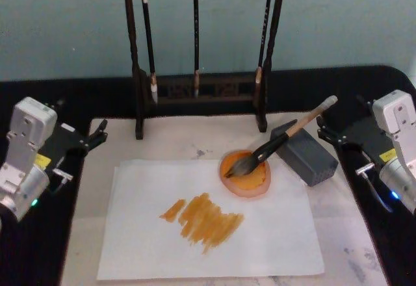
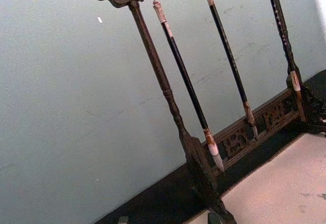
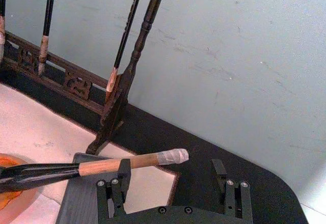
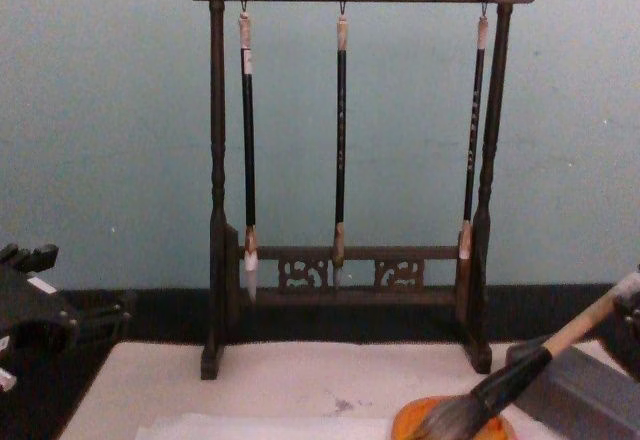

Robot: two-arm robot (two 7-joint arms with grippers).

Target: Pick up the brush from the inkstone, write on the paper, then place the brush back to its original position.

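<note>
Brush lying down, both end effectors hanging clear of it.
The brush point(image 1: 279, 144) is lying tilted with its bristles sitting in the orange dish point(image 1: 250, 186) at the far right edge of the paper point(image 1: 273, 234) and its handle leaning on the grey block point(image 1: 313, 160). The paper is carrying orange strokes. The right end effector point(image 1: 324, 132) is hovering just right of the handle's end, fingers spread wide and gripping nothing. The left end effector point(image 1: 99, 132) is sitting at the mat's point(image 1: 162, 140) left edge, well apart from the brush, fingers parted and empty.

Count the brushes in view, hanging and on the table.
4. Three thin brushes hang on the rack: left, middle, right. The large brush lies tip in the orange dish, handle on the grey block. None looks hidden.
</note>
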